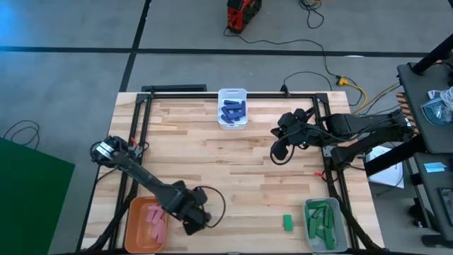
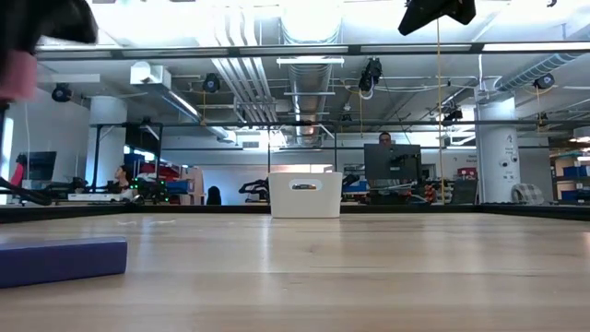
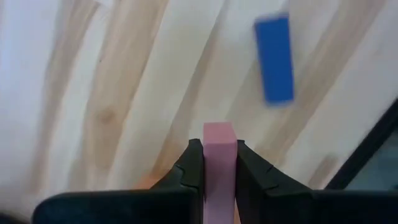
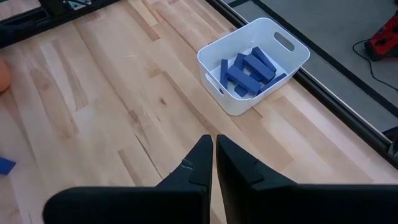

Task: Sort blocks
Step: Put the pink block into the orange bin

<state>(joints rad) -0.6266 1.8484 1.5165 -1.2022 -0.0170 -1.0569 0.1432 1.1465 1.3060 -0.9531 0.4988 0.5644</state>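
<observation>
Sorting looks nearly done: blue blocks [image 1: 233, 110] sit in the white bin [image 1: 232, 93] at 12 o'clock, pink blocks [image 1: 155, 219] in the orange bin [image 1: 130, 225] at 7, green blocks [image 1: 322, 221] in the grey bin [image 1: 338, 227] at 5. Left tool [image 3: 219, 169], beside the orange bin, is clamped on a pink block [image 3: 219, 163]. Right tool [image 4: 214, 160], fingers together and empty, hangs near 2; one green block [image 1: 288, 222] and one blue block [image 3: 273, 59] lie loose on the bench [image 1: 241, 166].

You are looking at a grey floor [image 1: 71, 28] with dark lines surrounding the wooden table [image 1: 233, 177]; ceiling ducts [image 2: 309, 74] are running overhead; a white column [image 2: 498, 152] is standing beyond the table's far edge.
</observation>
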